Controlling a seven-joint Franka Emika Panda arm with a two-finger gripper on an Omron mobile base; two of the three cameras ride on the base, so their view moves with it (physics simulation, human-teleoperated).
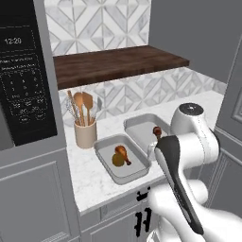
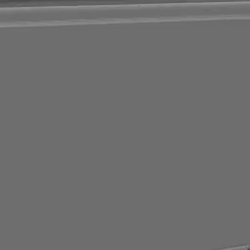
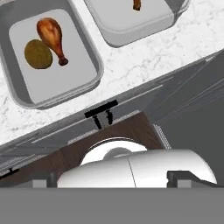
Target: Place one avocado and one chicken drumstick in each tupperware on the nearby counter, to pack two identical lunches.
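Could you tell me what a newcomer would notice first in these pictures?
Two grey trays on the white counter: the near tray holds a drumstick beside an avocado. The far tray shows another drumstick. A jar of wooden utensils stands left of them.

Beyond the pincer and off to its left, a beige utensil pot holds wooden spatulas and a whisk. Farther left stands a black oven panel showing 12:20. Above and behind the pincer run a dark wooden shelf and a grey-and-white patterned tile wall. Below it lies brown wood flooring
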